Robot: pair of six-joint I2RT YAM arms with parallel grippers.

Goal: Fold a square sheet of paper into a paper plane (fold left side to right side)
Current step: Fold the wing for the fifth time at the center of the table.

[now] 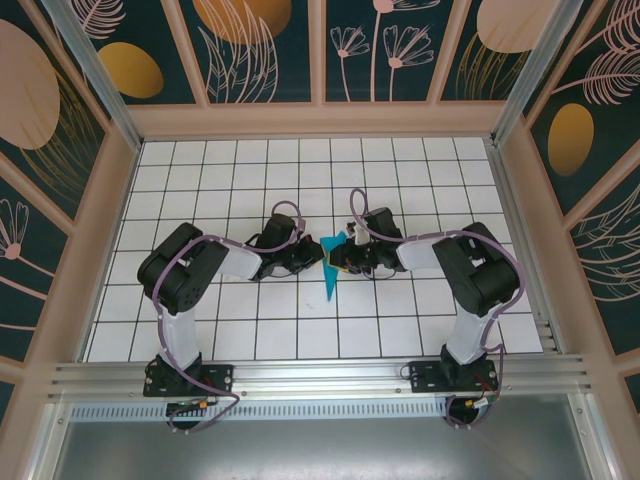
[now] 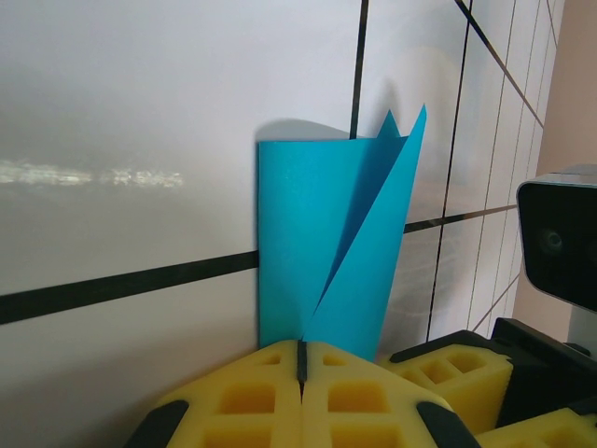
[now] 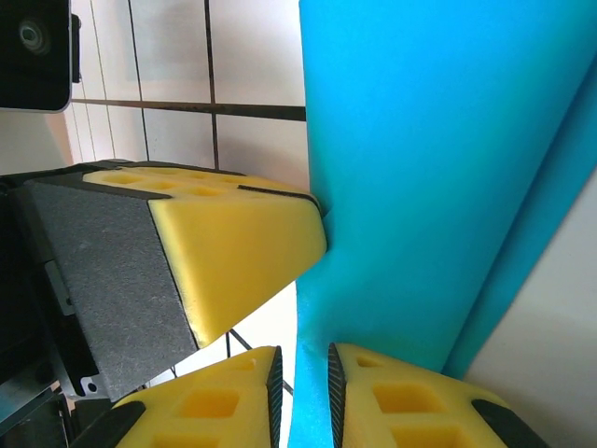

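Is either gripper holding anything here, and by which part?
Only the left holds the folded blue paper: the left gripper is pinched shut on the edge where its flaps meet; the right gripper is still part open, with the paper between its jaws.

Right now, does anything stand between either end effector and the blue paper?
Nothing visible does. The left end effector is shut on one end of the blue paper, and the paper also runs between the jaws of the right end effector.
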